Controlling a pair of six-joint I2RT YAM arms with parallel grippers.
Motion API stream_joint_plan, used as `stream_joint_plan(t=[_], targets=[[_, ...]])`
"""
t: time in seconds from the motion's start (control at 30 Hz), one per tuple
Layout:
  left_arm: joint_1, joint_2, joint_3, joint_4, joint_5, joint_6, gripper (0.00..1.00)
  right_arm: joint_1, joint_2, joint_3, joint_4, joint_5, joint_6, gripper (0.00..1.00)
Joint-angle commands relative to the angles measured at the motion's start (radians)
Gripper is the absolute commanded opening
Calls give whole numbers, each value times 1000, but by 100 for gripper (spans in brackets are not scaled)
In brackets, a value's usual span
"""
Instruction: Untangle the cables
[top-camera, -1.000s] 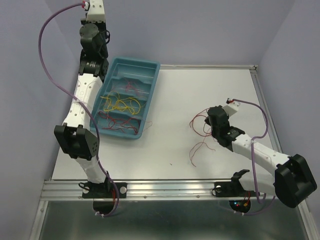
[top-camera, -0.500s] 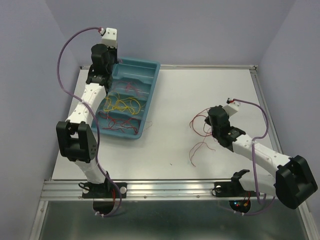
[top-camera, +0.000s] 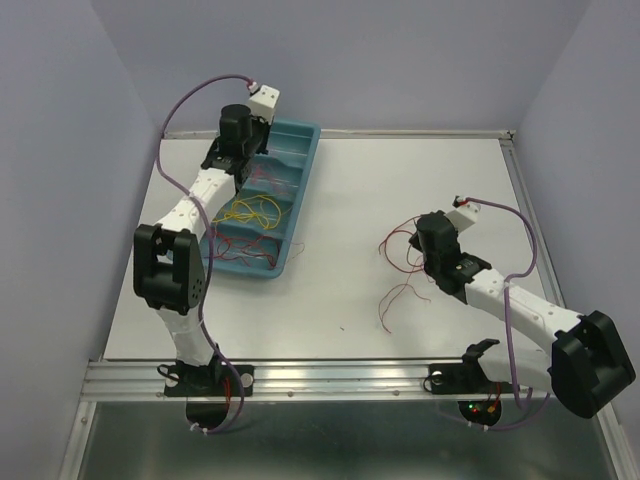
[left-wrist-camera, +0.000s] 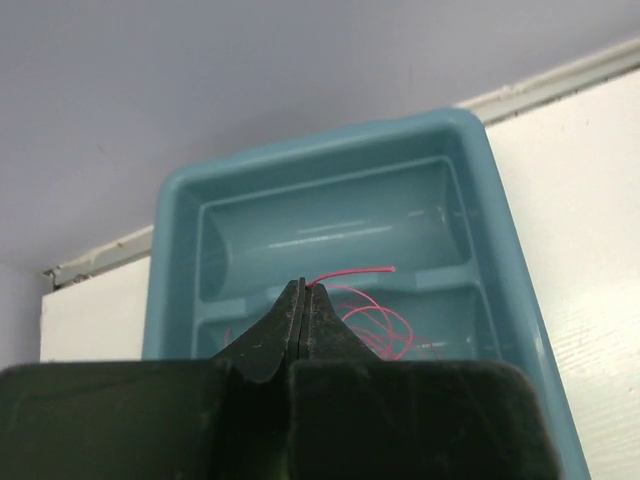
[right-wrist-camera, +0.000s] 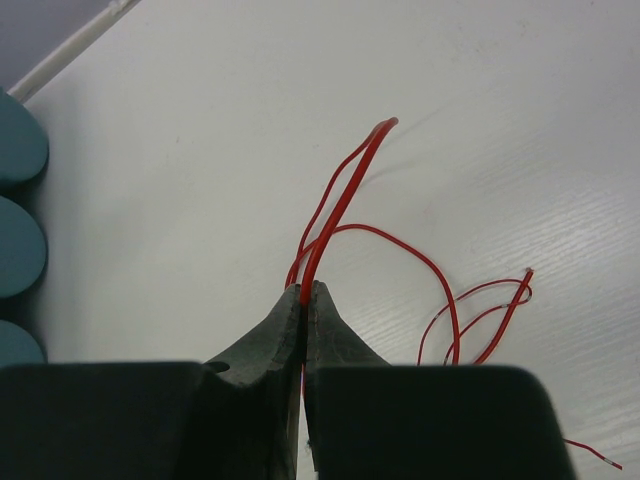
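The cables are thin red and yellow wires. A yellow bunch (top-camera: 250, 210) and red strands (top-camera: 243, 250) lie in the teal tray (top-camera: 303, 180). More red cables (top-camera: 400, 243) sprawl on the table by my right gripper (top-camera: 420, 255), with a loose strand (top-camera: 392, 303) nearer the front. My left gripper (left-wrist-camera: 303, 285) hangs over the tray's far end (top-camera: 241, 172), shut on a red cable (left-wrist-camera: 352, 271) whose end sticks out past the tips. A red coil (left-wrist-camera: 388, 325) lies below it. My right gripper (right-wrist-camera: 307, 288) is shut on a red cable (right-wrist-camera: 345, 190) well above the table.
The tray's rim (left-wrist-camera: 160, 290) fills the left wrist view, with the table's back rail behind it. Rounded tray edges (right-wrist-camera: 15, 250) show at the left of the right wrist view. Further red loops (right-wrist-camera: 490, 300) lie right of my right fingers. Walls close in on left and back.
My left arm has swung from the left wall rightward and down over the tray's far end. The right arm and its cable have not moved.
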Motion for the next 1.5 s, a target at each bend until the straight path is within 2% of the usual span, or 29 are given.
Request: stream_joint_plan(t=[0.0,0.47,0.57,0.6,0.67,0.7,0.87,0.93,0.97,1.03,1.07,1.13,1.17,1.27,1.3,1.47], targets=[[-52,48,-19,-42,-86,52,0,-5,-22,-18,19,16,11,1],[-66,268,110,-223,-171,151,0,-5,-20,-18,19,5,7,1],[-66,271,127,-241,-140,162,18,-3,-22,-18,19,5,6,1],[-66,262,113,-237,-134,161,29,-5,-20,-18,21,5,7,1],[-66,232,95,-206,-125,138,34,-5,-19,-16,21,2,6,1],[-66,207,89,-203,-125,128,40,-5,-17,-16,21,5,6,1],[-68,145,90,-229,-135,114,53,-5,0,-5,21,-21,-6,1],[-68,99,75,-235,-149,111,59,-3,10,22,34,-88,-80,1],[-68,78,66,-234,-148,110,61,-5,23,30,50,-204,-123,1],[-71,3,31,-232,-108,95,65,-3,40,33,111,-333,-227,0],[-83,-48,3,-228,-73,84,68,-3,49,28,132,-442,-265,1],[-109,-99,-35,-218,-31,73,69,-2,47,12,217,-547,-304,1],[-123,-151,-58,-199,49,65,70,-3,43,-11,244,-640,-316,1],[-186,-221,-157,-121,174,14,74,-2,11,-37,327,-742,-348,0],[-200,-252,-180,-97,261,-8,75,3,1,-53,346,-800,-362,0],[-266,-275,-272,65,403,-114,76,12,-17,-38,369,-949,-390,3]])
